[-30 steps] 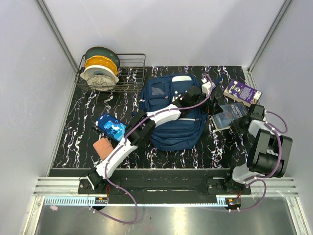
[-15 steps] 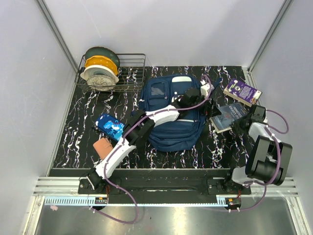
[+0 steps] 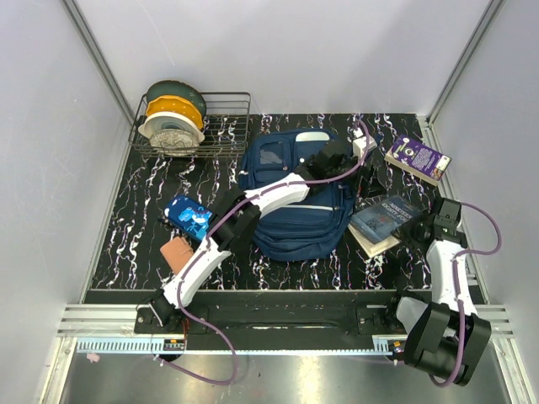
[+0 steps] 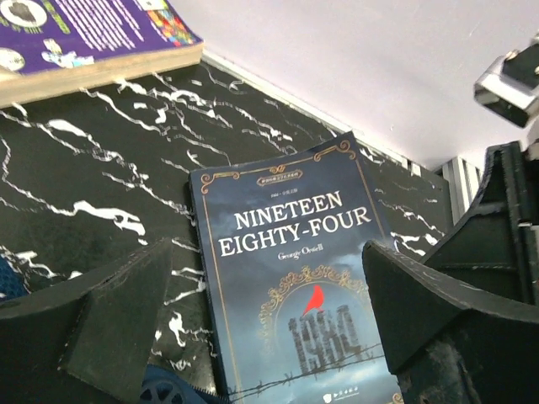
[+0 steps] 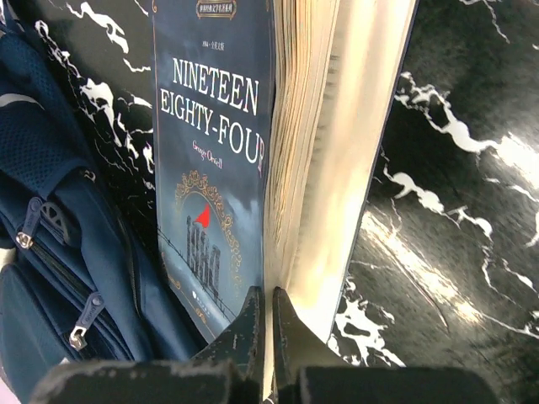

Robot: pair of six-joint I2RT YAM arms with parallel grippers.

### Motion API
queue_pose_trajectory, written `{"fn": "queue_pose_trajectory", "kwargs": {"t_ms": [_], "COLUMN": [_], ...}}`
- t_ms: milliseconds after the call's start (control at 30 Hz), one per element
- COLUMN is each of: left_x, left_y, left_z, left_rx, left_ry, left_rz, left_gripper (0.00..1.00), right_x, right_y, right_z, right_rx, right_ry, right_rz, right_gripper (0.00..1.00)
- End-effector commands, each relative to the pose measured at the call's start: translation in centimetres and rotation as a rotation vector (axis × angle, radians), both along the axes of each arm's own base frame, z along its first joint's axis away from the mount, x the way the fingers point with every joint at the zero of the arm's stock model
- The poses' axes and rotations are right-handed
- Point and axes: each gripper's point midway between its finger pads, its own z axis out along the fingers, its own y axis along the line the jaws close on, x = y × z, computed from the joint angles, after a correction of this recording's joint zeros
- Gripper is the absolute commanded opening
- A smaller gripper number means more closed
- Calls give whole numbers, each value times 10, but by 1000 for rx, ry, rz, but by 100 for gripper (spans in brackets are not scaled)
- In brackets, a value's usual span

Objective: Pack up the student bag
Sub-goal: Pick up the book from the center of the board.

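The right gripper (image 5: 268,305) clenches the book (image 5: 215,168) by its cover at 3 o'clock of the backpack (image 3: 303,231), apparently for loading; the left gripper (image 4: 269,316) hovers alongside, released.

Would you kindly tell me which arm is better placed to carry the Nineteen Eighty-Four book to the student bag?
Right, probably. The right pincer is shut on the cover of the book, which lies beside the student bag. The left pincer hangs open, holding nothing.
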Motion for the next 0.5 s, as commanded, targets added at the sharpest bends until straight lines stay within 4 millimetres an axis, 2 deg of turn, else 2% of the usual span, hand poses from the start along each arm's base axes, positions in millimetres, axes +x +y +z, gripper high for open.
{"fn": "queue_pose_trajectory", "kwargs": {"t_ms": [0, 33, 67, 133, 200, 333, 367, 433, 467], "left_x": [-14, -15, -20, -26, -37, -50, -50, -52, -44], "left_y": [0, -1, -1, 0, 1, 2, 2, 1, 0], "left_z": [-2, 0, -6, -11, -18, -29, -34, -43, -52], "left_rx": [25, 25, 33, 42, 60, 81, 89, 109, 128], "left_ry": [49, 55, 80, 117, 163, 196, 198, 208, 203], "left_rz": [-75, -83, -103, -134, -182, -214, -209, -197, -145], "left_gripper": [99, 99, 99, 99, 99, 99, 99, 99, 99], "right_x": [-12, -12, -11, -9, -7, -11, -12, -15, -16], "right_y": [0, 0, 1, 4, 7, 4, 0, -3, -6], "right_z": [1, 0, -2, -7, -10, -12, -12, -11, -10], "right_rx": [-1, 4, 16, 40, 64, 48, 34, 13, 4], "right_ry": [41, 50, 59, 88, 98, 98, 97, 76, 68], "right_rz": [-22, -25, -21, -13, 1, -30, -54, -83, -105], "right_gripper": [12, 19, 30, 43, 60, 78, 79, 87, 88]}}
